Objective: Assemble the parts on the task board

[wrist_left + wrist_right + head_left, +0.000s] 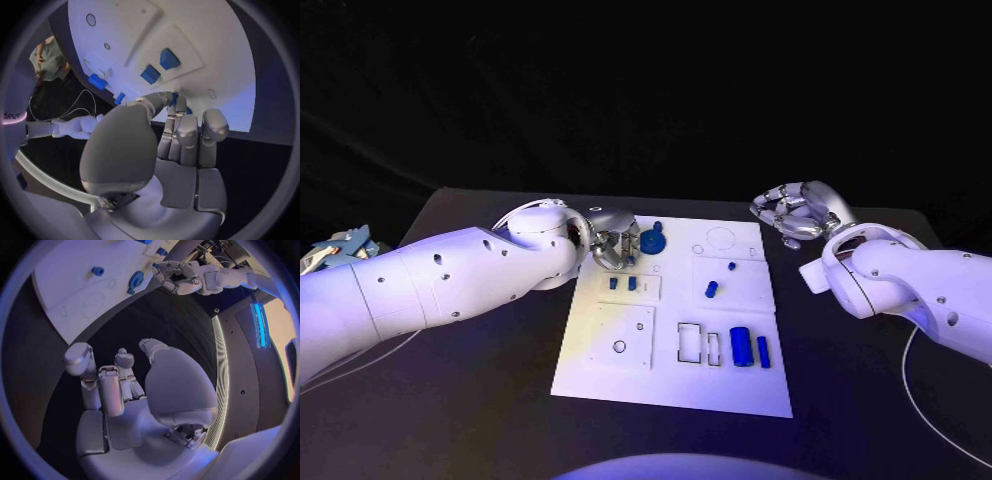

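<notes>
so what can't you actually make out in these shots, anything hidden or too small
- Head view: the silver left hand covers part of the white task board; any contact with the blue round part beside it is unclear.
- Left wrist view: a small blue piece at the fingertips is mostly hidden by them; whether it is held cannot be told.
- Head view: the silver right hand looks curled beyond the board; its palm is hidden.

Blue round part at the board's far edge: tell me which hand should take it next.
Left. The left hand hangs over the task board, its fingers right beside the blue round part; the right hand hovers off the board.
</notes>
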Controlling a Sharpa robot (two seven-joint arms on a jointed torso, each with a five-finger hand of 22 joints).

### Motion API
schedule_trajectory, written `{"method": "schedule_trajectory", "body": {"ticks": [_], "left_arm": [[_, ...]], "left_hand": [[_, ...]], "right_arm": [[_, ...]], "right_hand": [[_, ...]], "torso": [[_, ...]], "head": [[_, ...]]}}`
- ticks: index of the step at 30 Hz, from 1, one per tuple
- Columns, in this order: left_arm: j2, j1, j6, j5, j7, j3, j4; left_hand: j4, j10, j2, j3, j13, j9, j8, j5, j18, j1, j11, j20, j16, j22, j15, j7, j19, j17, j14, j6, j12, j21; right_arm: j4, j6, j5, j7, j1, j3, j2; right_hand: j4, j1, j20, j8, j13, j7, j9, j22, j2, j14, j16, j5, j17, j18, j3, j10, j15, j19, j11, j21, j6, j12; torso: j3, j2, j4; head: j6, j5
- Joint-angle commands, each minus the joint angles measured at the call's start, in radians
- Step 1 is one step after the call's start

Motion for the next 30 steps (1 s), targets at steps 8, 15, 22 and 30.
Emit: {"method": "schedule_trajectory", "body": {"ticks": [8,15,22,30], "left_arm": [[-0.001,-0.001,0.065,-0.006,-0.036,-0.002,0.001],[-0.002,-0.001,0.067,-0.005,-0.029,-0.002,0.004],[-0.001,-0.001,0.053,0.002,-0.016,-0.002,0.005],[0.001,-0.001,0.038,0.019,-0.021,-0.003,-0.002]], "left_hand": [[0.000,0.008,0.004,-0.008,0.000,0.002,-0.003,-0.004,-0.013,-0.010,0.000,-0.001,-0.009,-0.001,-0.002,0.000,0.004,-0.015,0.002,0.013,-0.006,0.005],[-0.002,0.012,0.005,-0.010,0.001,0.003,-0.003,-0.004,-0.013,-0.009,-0.001,-0.001,-0.007,-0.002,-0.003,-0.002,0.004,-0.009,0.003,0.017,-0.007,0.005],[-0.002,0.013,0.005,-0.011,0.002,0.003,-0.003,-0.005,-0.013,-0.010,-0.002,-0.001,-0.005,-0.002,-0.004,-0.003,0.003,-0.004,0.005,0.019,-0.007,0.005],[0.002,-0.011,-0.010,-0.024,-0.004,-0.011,-0.046,-0.005,-0.009,-0.029,0.012,0.004,-0.002,-0.025,0.007,0.011,-0.015,0.000,0.003,-0.027,-0.043,-0.009]], "right_arm": [[0.002,0.001,-0.011,0.007,0.000,0.000,-0.001],[0.004,0.001,-0.012,0.007,0.000,0.000,-0.002],[0.005,0.001,-0.014,0.007,0.000,0.000,-0.002],[0.006,-0.001,-0.015,0.007,0.001,0.000,-0.003]], "right_hand": [[-0.002,0.004,0.000,0.007,0.000,-0.001,-0.002,-0.001,0.005,0.041,-0.005,0.005,0.030,0.013,0.007,-0.005,-0.004,-0.010,0.000,-0.004,-0.004,-0.005],[-0.002,0.004,0.000,0.007,0.000,-0.001,-0.002,-0.001,0.005,0.041,-0.005,0.005,0.030,0.013,0.007,-0.005,-0.004,-0.010,0.000,-0.004,-0.004,-0.005],[-0.002,0.004,0.000,0.007,0.000,-0.001,-0.002,-0.001,0.005,0.041,-0.005,0.005,0.030,0.013,0.007,-0.005,-0.004,-0.010,0.000,-0.004,-0.004,-0.005],[-0.001,0.004,0.000,0.008,-0.004,-0.001,-0.002,-0.002,0.005,0.041,-0.006,0.005,0.028,0.013,0.007,-0.008,-0.005,-0.010,0.000,-0.006,-0.003,-0.007]], "torso": [[-0.0017,0.001,0.0011],[-0.0024,0.001,0.0015],[-0.0015,0.000,0.0004],[-0.0010,0.001,-0.0004]], "head": [[-0.002,-0.001],[-0.004,-0.001],[-0.005,-0.001],[-0.005,-0.001]]}}
